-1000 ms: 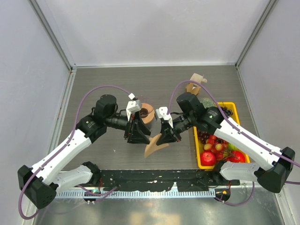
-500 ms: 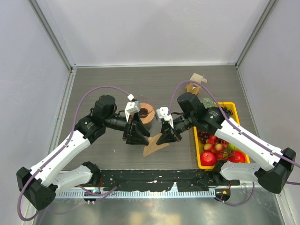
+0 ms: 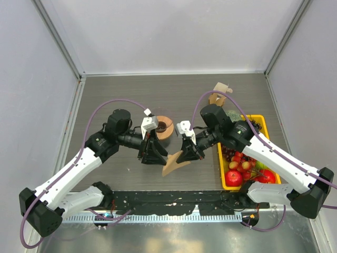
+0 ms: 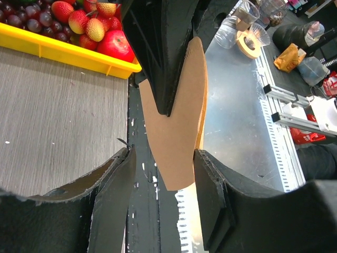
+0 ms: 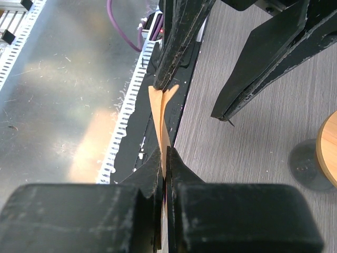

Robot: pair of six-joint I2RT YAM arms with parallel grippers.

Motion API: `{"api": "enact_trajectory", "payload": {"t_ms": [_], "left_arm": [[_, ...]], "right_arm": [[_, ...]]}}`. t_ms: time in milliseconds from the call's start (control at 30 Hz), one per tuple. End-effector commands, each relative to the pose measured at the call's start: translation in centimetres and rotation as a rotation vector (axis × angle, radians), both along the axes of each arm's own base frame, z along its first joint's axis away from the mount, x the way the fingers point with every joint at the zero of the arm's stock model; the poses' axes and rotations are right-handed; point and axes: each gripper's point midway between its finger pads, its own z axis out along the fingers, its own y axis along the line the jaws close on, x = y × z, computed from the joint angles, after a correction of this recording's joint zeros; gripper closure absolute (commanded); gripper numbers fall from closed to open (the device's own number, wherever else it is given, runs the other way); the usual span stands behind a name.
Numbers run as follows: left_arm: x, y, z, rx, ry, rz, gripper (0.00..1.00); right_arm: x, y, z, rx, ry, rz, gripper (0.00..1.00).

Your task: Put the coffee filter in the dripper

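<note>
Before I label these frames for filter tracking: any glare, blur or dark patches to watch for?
Top view: soft, even light, sharp throughout; filter reads clearly. Left wrist: filter crisp, left fingers dark and featureless. Right wrist: glare patches on the steel bench, right fingers blurred in the foreground, filter seen only edge-on.

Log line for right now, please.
right hand: shut on coffee filter | left hand: open, straddling coffee filter | dripper: on table, no filter yet

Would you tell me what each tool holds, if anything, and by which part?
Right tool pinches the coffee filter by one end; left tool holds nothing.
</note>
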Motion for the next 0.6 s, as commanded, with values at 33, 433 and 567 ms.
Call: {"api": "enact_trajectory", "payload": {"t_ms": [33,433,567], "left_arm": [[-0.1,0.2,0.3,-0.014,-0.033,0.001,0.45],[0.0,0.0,3.1,-0.056,-0.061,-0.003,0.44],[0.4,-0.3,4.3,-0.075,-0.066,0.008,0.42]], "right_arm": [[-0.2,0.0,2.5,0.066,-0.046,0.017,0.95],[0.2,0.1,1.3,0.04,-0.037,0.003,0.95],[0.1,0.3,1.0,0.033,-0.031,0.012,0.95]]}}
